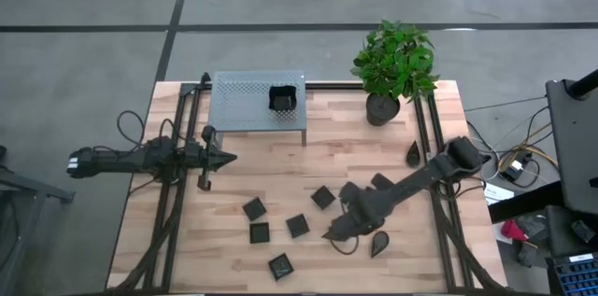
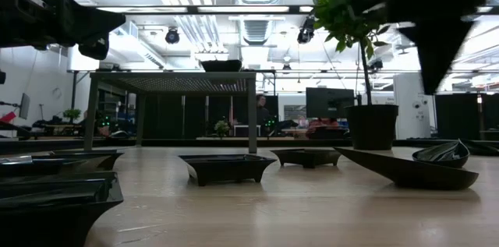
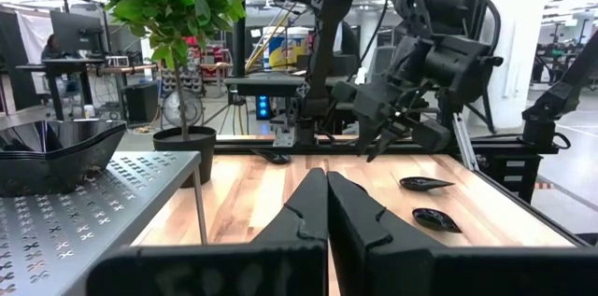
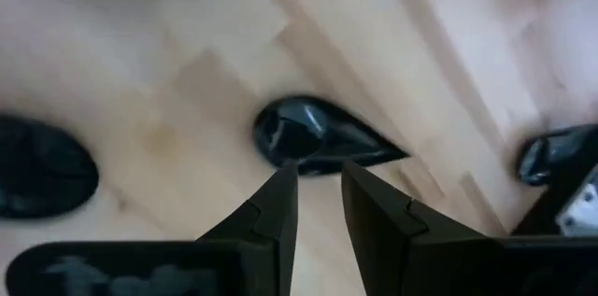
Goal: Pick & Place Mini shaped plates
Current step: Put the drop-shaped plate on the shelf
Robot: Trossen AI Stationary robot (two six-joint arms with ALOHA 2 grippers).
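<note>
Several mini shaped plates lie on the wooden table: square ones [image 1: 254, 208] [image 1: 297, 225] [image 1: 280, 265] near the middle and front, teardrop ones [image 1: 378, 243] [image 1: 412, 154] on the right. One more square dish [image 1: 282, 98] sits on the perforated grey shelf [image 1: 243, 100]. My right gripper [image 1: 334, 236] [image 4: 318, 173] points steeply down above a teardrop plate [image 4: 318, 137], its fingers a little apart with nothing between them. In the low view it [image 2: 437, 83] hangs well clear of the table. My left gripper [image 1: 232, 156] [image 3: 327, 184] waits shut and level at the table's left.
A potted plant [image 1: 383, 107] stands at the far right, behind the right arm. The shelf stands on legs at the far left. Black rails [image 1: 168, 203] run along both table sides. Bare wood lies between the shelf and the plates.
</note>
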